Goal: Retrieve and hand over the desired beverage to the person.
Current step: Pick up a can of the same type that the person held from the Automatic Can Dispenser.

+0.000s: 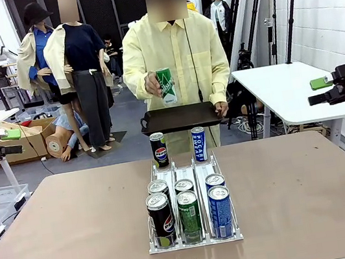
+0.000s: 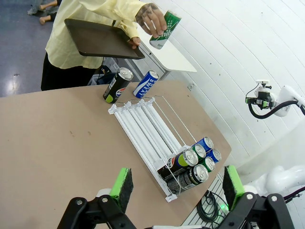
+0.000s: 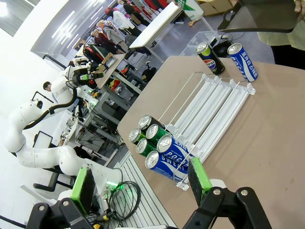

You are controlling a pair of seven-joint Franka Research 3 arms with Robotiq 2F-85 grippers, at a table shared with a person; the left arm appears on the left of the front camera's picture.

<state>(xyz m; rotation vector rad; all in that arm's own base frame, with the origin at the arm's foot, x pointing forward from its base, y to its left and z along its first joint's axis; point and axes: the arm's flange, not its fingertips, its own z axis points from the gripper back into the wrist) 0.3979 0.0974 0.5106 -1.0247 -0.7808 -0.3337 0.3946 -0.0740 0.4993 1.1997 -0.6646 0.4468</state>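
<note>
**Both jaws wide apart; person holds up a green can**

From my seat, the brown tabletop (image 1: 78, 236) takes up the lower half of the front view. The person (image 1: 172, 44) stands at its far edge, top centre, facing my cameras. A wire rack (image 1: 185, 167) lies in the middle of the tabletop, its three lanes running from the near edge toward the person. The person carries a dark tray (image 1: 187, 117) level in front of the body, gripped at its picture-right end.

The left gripper (image 2: 177, 183) rises from the bottom edge of its wrist view. Its jaws are wide apart and nothing is between the green pads. The right gripper (image 3: 140, 183) is the same in its own view: jaws spread, holding nothing.

Six cans (image 1: 188, 209) sit packed at the rack's near end, two to a lane: black at picture left, green in the middle, blue at right. Just beyond the rack's far end, a black can (image 1: 159, 150) and a blue can (image 1: 199, 143) stand upright on the tabletop.

The green can (image 1: 165, 86) is in the person's other hand (image 1: 154, 83), held just above the left part of the tray, upper centre of the front view.
</note>
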